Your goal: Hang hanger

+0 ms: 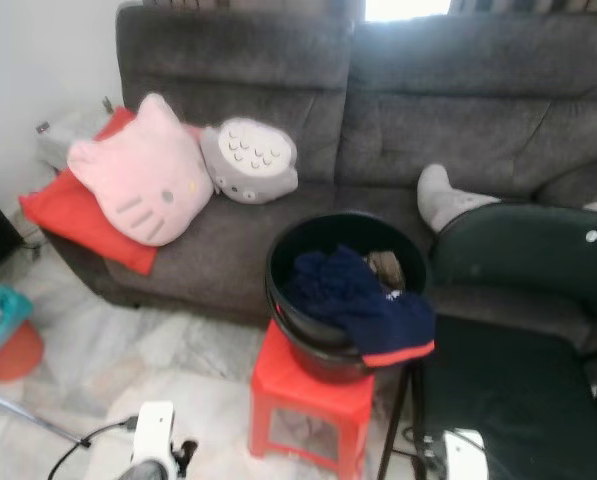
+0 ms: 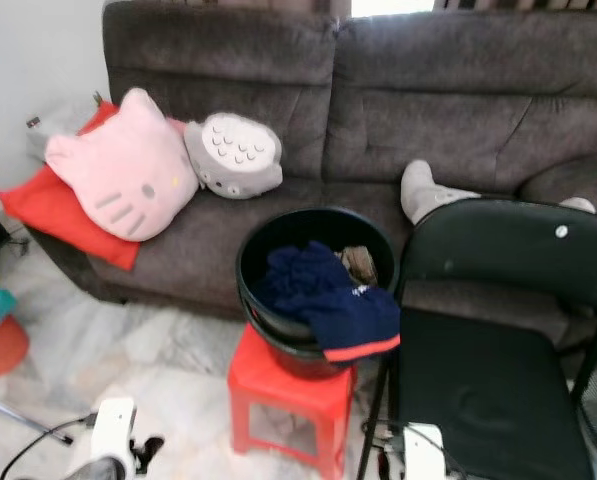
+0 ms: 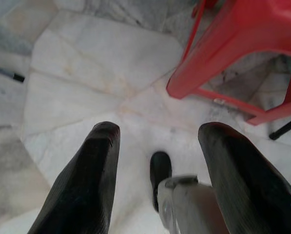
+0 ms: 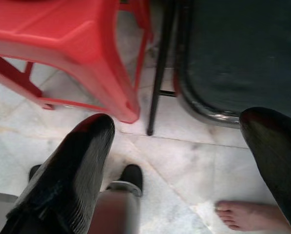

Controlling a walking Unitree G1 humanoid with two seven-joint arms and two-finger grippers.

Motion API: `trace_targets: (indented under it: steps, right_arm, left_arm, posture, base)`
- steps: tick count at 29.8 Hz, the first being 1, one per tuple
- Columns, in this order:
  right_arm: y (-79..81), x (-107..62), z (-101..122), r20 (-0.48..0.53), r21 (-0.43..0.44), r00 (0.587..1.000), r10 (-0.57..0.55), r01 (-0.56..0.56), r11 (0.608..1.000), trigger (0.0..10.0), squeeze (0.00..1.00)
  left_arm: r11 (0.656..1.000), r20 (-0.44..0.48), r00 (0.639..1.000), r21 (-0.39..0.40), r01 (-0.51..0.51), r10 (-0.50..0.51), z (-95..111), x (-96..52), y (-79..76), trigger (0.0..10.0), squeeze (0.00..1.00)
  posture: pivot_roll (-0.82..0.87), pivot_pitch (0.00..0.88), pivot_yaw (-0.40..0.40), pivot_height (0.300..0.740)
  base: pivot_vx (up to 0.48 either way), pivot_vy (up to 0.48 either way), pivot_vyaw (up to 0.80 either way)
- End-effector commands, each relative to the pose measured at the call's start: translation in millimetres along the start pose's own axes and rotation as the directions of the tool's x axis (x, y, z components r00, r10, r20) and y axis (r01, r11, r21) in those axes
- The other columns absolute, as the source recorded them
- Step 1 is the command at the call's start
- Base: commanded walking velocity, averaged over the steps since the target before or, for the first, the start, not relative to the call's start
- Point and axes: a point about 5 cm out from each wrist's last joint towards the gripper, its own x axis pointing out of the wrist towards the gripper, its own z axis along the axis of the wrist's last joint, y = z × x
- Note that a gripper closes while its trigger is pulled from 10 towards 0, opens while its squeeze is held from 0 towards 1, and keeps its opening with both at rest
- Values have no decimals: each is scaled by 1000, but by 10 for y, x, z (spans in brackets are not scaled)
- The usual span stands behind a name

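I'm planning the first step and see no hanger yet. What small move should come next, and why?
Probably raise the right gripper toward the bucket on the red stool. Both grippers hang open and empty well above the floor, left gripper too, and the navy garment draped over the bucket's rim is the likeliest place to find a hanger.

The setting was a home living room. Evidence: a grey upholstered sofa (image 1: 378, 110) carrying plush cushions (image 1: 143, 170), a marble-tiled floor (image 3: 87, 73), a black laundry bucket (image 1: 323, 300) on a red plastic stool (image 1: 313, 395), and a folding chair (image 2: 498, 340).
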Motion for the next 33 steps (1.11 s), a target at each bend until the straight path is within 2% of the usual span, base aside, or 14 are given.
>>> trace_targets:
  steps: [1,13,21,33]
  right_arm:
    - [-2,-4,-15,-7,-1,1000,-1,1,1000,10000,0]
    - [-3,-6,-19,-5,2,1000,-4,4,1000,10000,0]
    - [-7,-8,-29,-11,-4,1000,-3,3,1000,10000,0]
    - [-7,-9,-23,-2,-7,1000,-4,4,1000,10000,0]
  left_arm:
    - [1000,4,1000,-2,-11,11,0,-7,40,10000,0]
    - [1000,-8,1000,-5,-12,12,-20,-10,44,10000,0]
    - [1000,-5,1000,1,-5,5,-13,-6,26,10000,0]
    - [1000,-4,1000,0,-4,4,-9,-5,27,10000,0]
  posture:
    - [32,0,15,740]
    - [32,0,15,740]
    - [32,0,15,740]
    - [34,0,15,740]
  base:
    - [0,0,0]
    - [0,0,0]
    - [0,259,-512]
    - [0,259,0]
